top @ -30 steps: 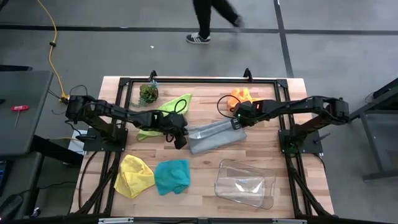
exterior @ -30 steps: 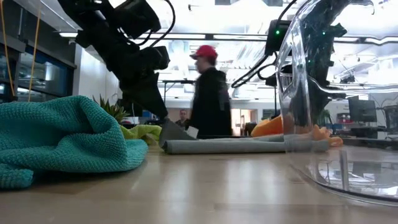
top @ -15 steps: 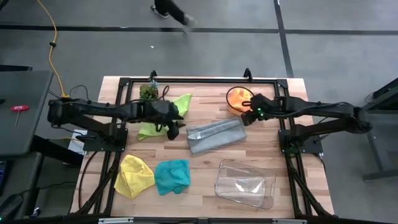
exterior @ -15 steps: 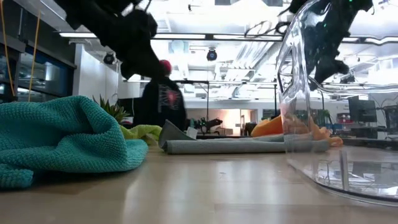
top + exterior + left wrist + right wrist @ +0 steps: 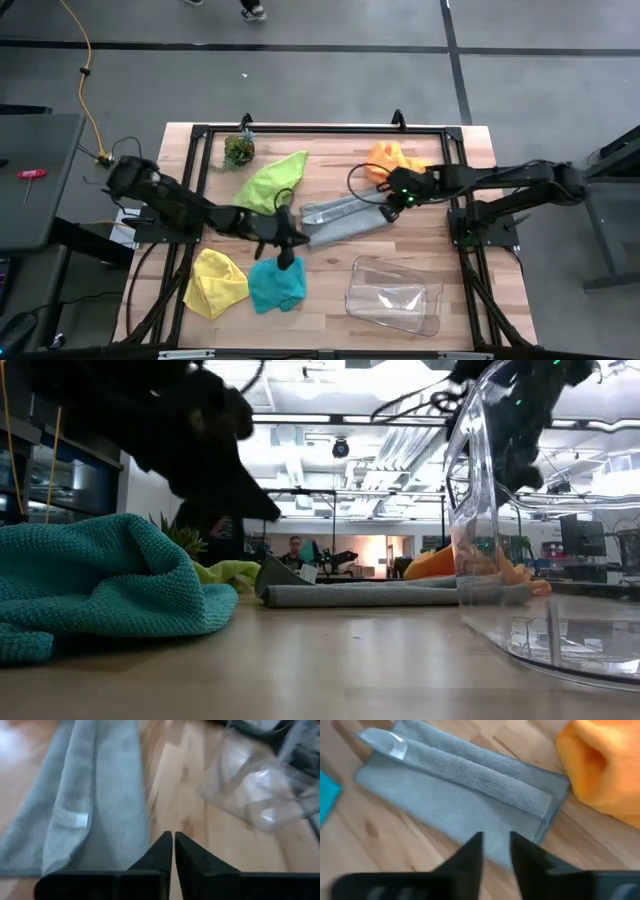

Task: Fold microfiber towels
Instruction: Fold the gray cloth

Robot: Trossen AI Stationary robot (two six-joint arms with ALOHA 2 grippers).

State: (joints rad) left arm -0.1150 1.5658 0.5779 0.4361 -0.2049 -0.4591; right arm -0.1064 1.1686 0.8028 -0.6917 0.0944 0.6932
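The grey towel (image 5: 345, 218) lies folded into a long strip at the table's middle; it also shows in the right wrist view (image 5: 460, 795) and the left wrist view (image 5: 95, 795). The lime green towel (image 5: 268, 180) lies far-left of it, and the orange towel (image 5: 392, 158) far-right. The yellow towel (image 5: 215, 282) and the teal towel (image 5: 277, 283) lie bunched near the front. My left gripper (image 5: 292, 245) is shut and empty (image 5: 173, 836), above the wood by the grey towel's left end. My right gripper (image 5: 386, 204) is slightly open (image 5: 496, 837) above the grey towel's right end.
A clear plastic tray (image 5: 393, 295) stands at the front right and fills the right of the low view (image 5: 520, 560). A small leafy clump (image 5: 238, 150) sits at the far left. A black frame (image 5: 320, 128) runs around the table. A person walks beyond the far edge.
My left gripper has left the grey towel's left end, gone up and toward the far edge, then come toward the near edge, close to the teal towel. My right gripper has gone over the orange towel and come back to the grey towel's right end.
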